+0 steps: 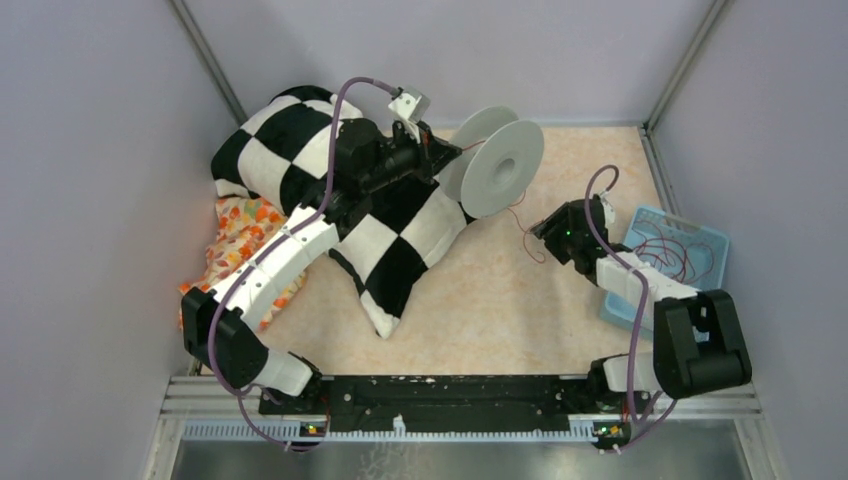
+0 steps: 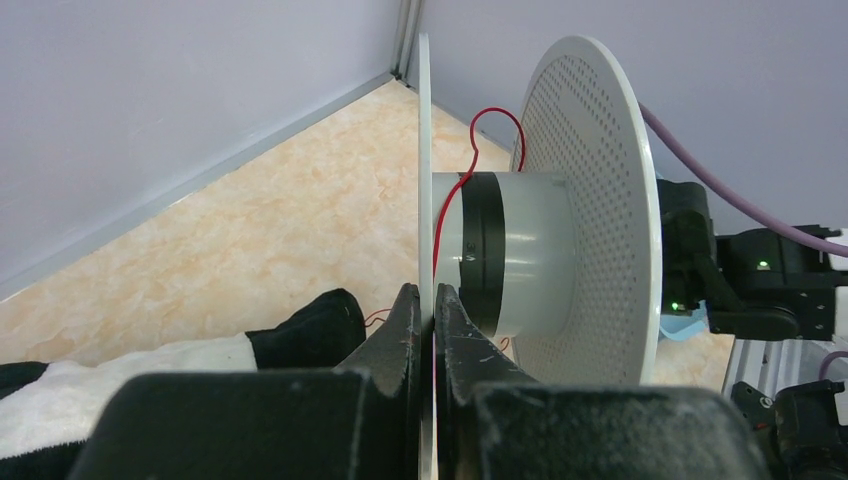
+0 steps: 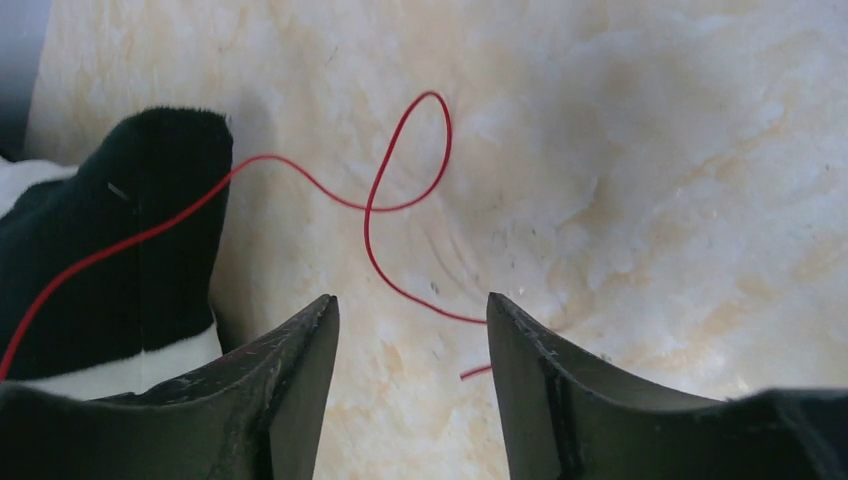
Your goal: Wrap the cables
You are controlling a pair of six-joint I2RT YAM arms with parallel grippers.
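A white spool (image 1: 497, 160) is held up in the air above the back of the table, with a black band round its core (image 2: 487, 250). My left gripper (image 1: 437, 158) is shut on the spool's near flange (image 2: 424, 180). A thin red cable (image 1: 520, 228) runs from the spool's core (image 2: 440, 215) down across the table to my right gripper (image 1: 548, 232). In the right wrist view the cable (image 3: 400, 190) loops on the table just ahead of my open right gripper (image 3: 412, 312), with nothing between the fingers. More red cable lies coiled in the blue basket (image 1: 672, 256).
A black-and-white checkered cushion (image 1: 400, 235) lies under my left arm, with an orange patterned cloth (image 1: 238, 240) at its left. The blue basket (image 1: 715, 245) sits at the right wall. Grey walls close in the table on three sides.
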